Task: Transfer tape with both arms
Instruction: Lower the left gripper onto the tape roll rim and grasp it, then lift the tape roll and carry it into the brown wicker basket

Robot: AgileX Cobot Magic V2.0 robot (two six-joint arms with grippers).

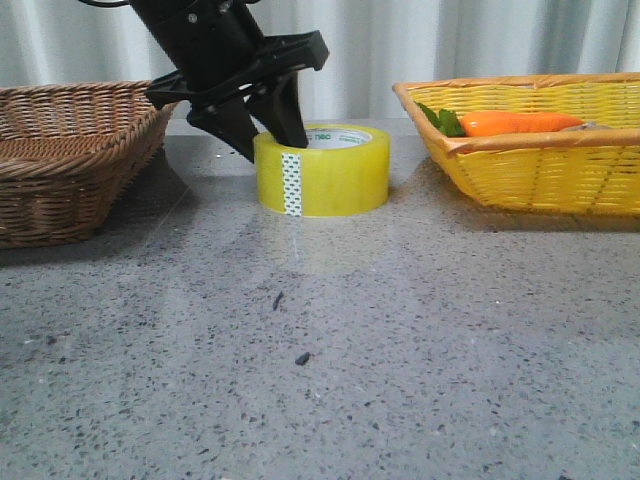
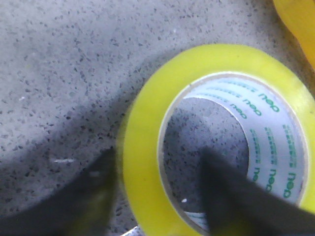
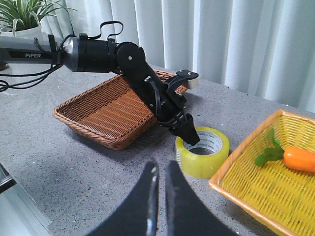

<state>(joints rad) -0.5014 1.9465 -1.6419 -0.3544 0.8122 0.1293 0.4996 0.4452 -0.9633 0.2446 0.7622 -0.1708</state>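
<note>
The yellow tape roll (image 1: pixel 325 175) lies flat on the grey table (image 1: pixel 350 380), white patterned end strip facing front. My left gripper (image 1: pixel 272 145) comes down from the upper left and straddles the roll's left wall, one finger outside and one inside the core. In the left wrist view the tape (image 2: pixel 142 162) sits between the open fingers, the gripper (image 2: pixel 157 162) not clamped, with a gap showing at the inner finger (image 2: pixel 221 191). The right wrist view shows the tape (image 3: pixel 202 160) and left gripper (image 3: pixel 189 137) from afar. My right gripper (image 3: pixel 161 167) is shut and empty above bare table.
A brown wicker basket (image 1: pixel 70 170) stands at the left, close to the left arm. A yellow basket (image 1: pixel 540 170) at the right holds an orange carrot (image 1: pixel 515 123). A white curtain hangs behind. A potted plant (image 3: pixel 19 14) stands beyond the table.
</note>
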